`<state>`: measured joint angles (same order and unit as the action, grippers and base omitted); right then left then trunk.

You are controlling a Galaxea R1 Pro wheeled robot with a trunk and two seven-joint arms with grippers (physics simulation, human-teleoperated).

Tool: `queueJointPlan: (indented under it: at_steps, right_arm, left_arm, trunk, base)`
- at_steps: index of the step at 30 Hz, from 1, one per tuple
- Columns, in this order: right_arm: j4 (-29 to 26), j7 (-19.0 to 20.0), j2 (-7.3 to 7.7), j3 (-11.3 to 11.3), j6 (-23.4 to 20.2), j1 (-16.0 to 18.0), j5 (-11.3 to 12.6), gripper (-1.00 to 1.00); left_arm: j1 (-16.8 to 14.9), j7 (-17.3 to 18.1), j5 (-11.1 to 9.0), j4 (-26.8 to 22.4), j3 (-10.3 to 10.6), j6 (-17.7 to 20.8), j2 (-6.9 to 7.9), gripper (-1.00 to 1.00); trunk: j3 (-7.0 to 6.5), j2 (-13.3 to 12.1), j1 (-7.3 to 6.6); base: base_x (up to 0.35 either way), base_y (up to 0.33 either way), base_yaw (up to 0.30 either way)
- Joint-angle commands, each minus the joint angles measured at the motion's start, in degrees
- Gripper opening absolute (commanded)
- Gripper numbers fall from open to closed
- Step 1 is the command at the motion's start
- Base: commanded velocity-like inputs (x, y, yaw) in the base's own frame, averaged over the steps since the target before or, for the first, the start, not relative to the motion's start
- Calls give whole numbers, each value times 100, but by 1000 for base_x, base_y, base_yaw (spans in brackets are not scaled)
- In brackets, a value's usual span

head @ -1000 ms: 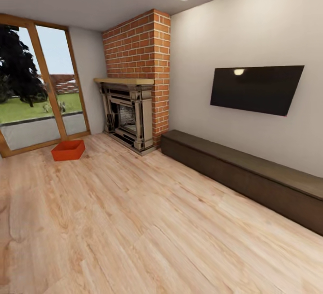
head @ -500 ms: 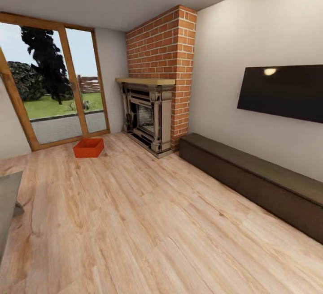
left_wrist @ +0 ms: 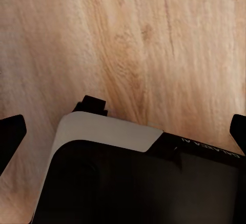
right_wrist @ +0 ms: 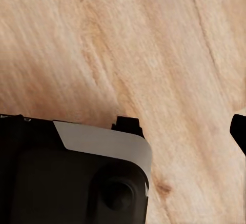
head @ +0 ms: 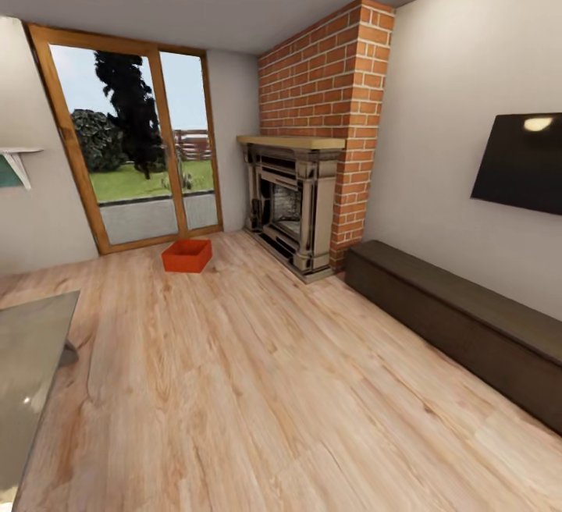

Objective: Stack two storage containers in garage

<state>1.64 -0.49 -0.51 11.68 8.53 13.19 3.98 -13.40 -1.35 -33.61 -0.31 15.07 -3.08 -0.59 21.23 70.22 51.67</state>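
Note:
One orange-red storage container (head: 187, 255) sits on the light wood plank floor of the living room, far ahead, just in front of the wood-framed glass doors (head: 140, 157). A second container is out of view. My left gripper (left_wrist: 124, 131) hangs open over bare planks, a dark fingertip at each side edge of the left wrist view. My right gripper (right_wrist: 123, 131) also looks open over planks; one fingertip (right_wrist: 239, 130) shows and the other is hidden behind my own black and white body. Both grippers are empty.
A red brick fireplace (head: 300, 211) stands right of the container. A long dark brown low cabinet (head: 468, 328) runs along the right wall under a wall screen (head: 519, 165). A glass coffee table (head: 31, 375) juts in at the near left. Open planks lie between.
The camera has turned left, so the whole room has slid right in the picture. The glass coffee table and a wall shelf have come into view at the left. The container itself has not moved.

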Motion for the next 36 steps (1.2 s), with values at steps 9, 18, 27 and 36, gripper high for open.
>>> queueJointPlan:
  at_steps: [9,18,27,36]
  right_arm:
    - [15,-5,-2,45,34,8,42,100]
    - [17,-4,-7,45,34,7,42,100]
    - [17,-4,-1,45,34,6,42,100]
    - [13,-58,-1,46,45,8,13,100]
  left_arm:
    - [-5,-14,-40,4,48,-15,-2,100]
    - [-5,-15,-40,4,48,-15,-2,100]
    - [-5,-14,-40,4,48,-17,-2,100]
    - [-5,-15,-40,4,48,-17,-2,100]
  trunk:
    - [6,3,3]
    - [6,3,3]
    - [6,3,3]
    - [6,3,3]
  base:
    - [322,0,270]
    - [322,0,270]
    - [322,0,257]
    - [322,0,31]
